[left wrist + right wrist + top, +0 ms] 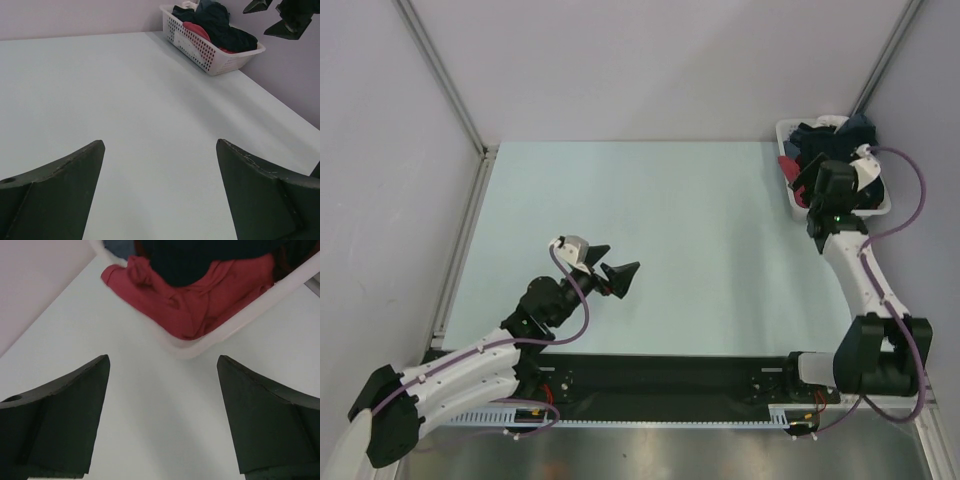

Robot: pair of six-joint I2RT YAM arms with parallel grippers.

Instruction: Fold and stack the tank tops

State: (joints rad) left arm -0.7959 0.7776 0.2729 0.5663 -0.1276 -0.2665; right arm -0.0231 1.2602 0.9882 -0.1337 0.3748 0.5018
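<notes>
Limp, light tank tops heap in the basket, perhaps tangled; a raised fold suits pinching. The right gripper, at the basket's rim, and the left gripper both gape.

Lighting is bright, even and diffuse, from overhead. The pale tabletop reads uniformly, with no hot spots. Shadows are soft: a grey band crosses the tabletop in the left wrist view, and a faint one lies under the white basket rim. The dark navy cloth sinks to near black, its folds lost. The red garment and the basket rim are slightly blurred. The right pincer shows flat black. The metal strip carries a dull sheen.
</notes>
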